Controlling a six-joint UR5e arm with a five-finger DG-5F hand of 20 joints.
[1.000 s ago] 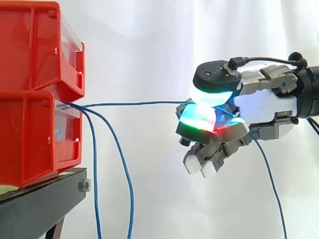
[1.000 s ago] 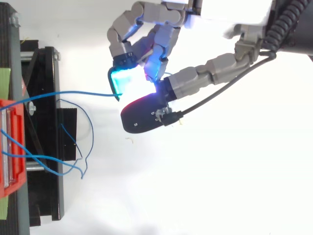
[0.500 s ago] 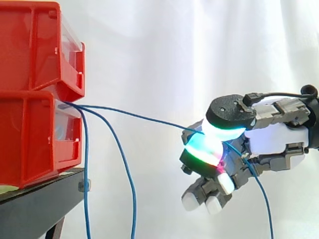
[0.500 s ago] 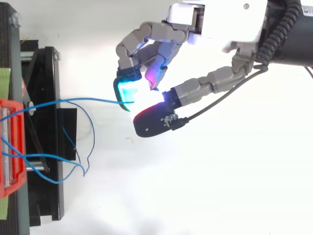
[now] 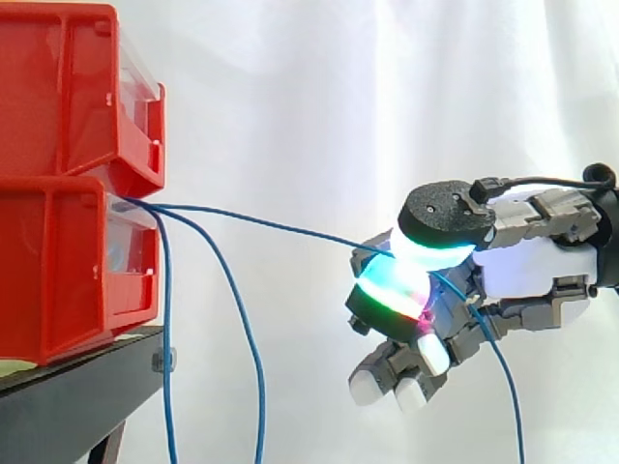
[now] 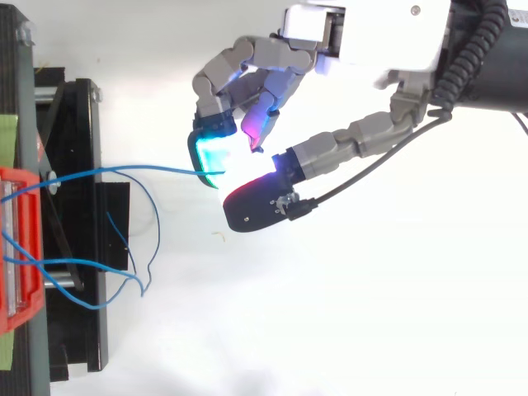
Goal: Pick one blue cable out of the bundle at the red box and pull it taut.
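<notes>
Arm enters from right edge in side view, from upper right in top view. Hand (image 5: 527,275) points left, palm tipped downward. Thumb (image 5: 447,220) on top, its pad glowing cyan-white, pressed down onto one curled finger pad glowing cyan, green and red. Blue cable (image 5: 271,224) pinched between the two. Other fingers (image 5: 418,356) curled below, white tips pointing down-left, holding nothing.

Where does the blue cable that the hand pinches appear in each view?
Side view: the blue cable slants from the lower red bin down-right to the hand.
Top view: it runs from that bin at the left edge rightward to the hand.
Shared landmark: the lower red bin it leaves.
</notes>
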